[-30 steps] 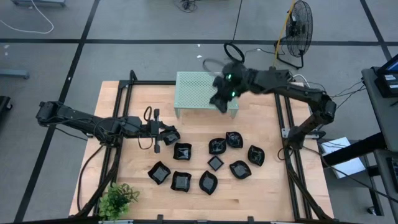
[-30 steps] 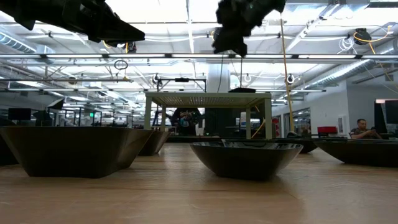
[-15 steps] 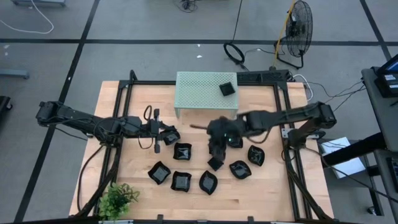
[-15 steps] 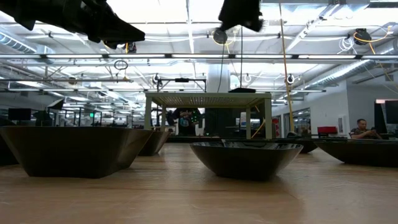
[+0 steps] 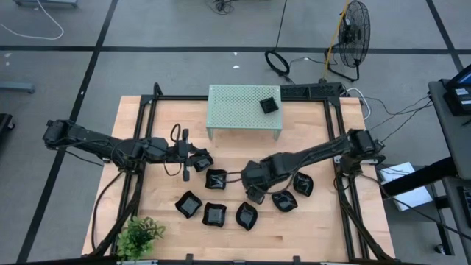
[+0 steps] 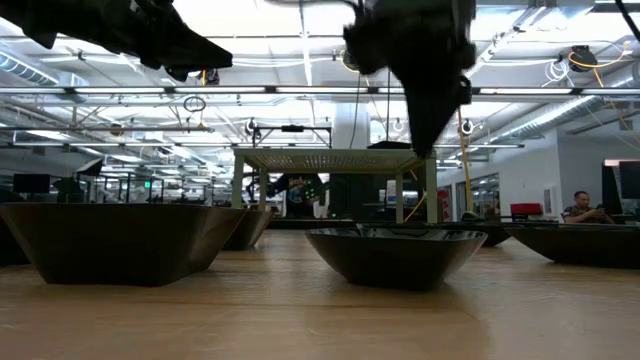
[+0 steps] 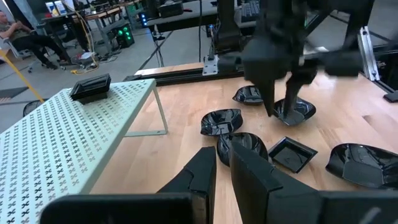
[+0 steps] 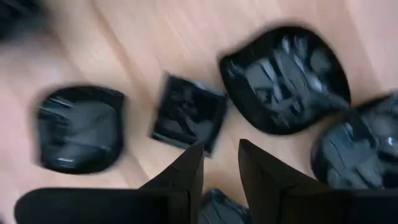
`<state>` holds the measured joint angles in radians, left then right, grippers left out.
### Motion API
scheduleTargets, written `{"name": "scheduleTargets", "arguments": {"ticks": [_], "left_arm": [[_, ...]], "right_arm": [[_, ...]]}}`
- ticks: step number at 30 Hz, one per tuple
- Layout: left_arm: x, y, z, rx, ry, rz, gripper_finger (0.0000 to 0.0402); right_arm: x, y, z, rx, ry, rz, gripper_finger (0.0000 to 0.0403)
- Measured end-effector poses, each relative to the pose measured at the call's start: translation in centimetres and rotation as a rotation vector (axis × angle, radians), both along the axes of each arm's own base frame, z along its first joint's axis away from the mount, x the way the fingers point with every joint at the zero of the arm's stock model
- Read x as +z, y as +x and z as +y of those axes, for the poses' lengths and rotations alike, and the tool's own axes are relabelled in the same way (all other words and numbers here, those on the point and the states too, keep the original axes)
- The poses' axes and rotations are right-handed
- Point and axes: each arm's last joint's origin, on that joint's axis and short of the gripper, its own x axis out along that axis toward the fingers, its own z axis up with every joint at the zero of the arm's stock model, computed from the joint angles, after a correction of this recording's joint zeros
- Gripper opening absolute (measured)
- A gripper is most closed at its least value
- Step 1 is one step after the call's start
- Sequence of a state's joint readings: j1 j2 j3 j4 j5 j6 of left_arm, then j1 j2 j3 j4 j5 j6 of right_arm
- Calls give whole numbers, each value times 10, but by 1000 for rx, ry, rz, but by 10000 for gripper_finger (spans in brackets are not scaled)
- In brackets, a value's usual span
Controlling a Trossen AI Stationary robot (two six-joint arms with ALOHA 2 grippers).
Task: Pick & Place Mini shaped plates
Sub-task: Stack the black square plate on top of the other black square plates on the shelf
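Small glossy black plates (image 5: 213,179), assorted shapes, lie loose on the wooden counter (image 5: 316,228) in front of the pale green perforated stand (image 5: 235,107); one more small square black plate (image 5: 269,105) sits on top of the stand, near its right end. Counter group: a front row of three, namely a square plate (image 5: 188,205), a second square plate (image 5: 214,214) and a leaf-like plate (image 5: 246,215); behind them the squarish plate, with further rounded plates (image 5: 302,184) to the right. A small flat square plate (image 8: 189,114) lies among the rounded ones, directly under the right claw (image 5: 254,193). Right claw: low over the middle of the group, fingers (image 8: 186,171) parted by a narrow gap, holding nothing, not touching the square plate below. Left claw (image 5: 193,160): at the left edge of the group, raised above the counter, beside a plate (image 5: 203,160); fingers (image 7: 202,171) close together with a slim gap; whether they grip anything cannot be told. Other items: a small green potted plant (image 5: 140,234) at the front left corner of the counter; a standing fan (image 5: 352,33) and cables on the floor beyond; a seated person (image 6: 583,208) far back in the room.
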<state>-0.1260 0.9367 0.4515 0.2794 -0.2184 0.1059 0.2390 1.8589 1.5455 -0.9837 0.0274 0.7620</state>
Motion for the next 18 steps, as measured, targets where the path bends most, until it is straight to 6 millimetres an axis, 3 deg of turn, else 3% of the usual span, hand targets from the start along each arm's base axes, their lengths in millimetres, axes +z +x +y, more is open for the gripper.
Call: {"name": "scheduleTargets", "arguments": {"ticks": [11, 18], "left_arm": [[-2, 0, 0, -1, 5, 17, 51], [-2, 0, 0, 0, 5, 21, 51]], "right_arm": [[-22, 5, 6, -17, 2, 37, 91], [-53, -6, 5, -42, 56, 76, 91]]}}
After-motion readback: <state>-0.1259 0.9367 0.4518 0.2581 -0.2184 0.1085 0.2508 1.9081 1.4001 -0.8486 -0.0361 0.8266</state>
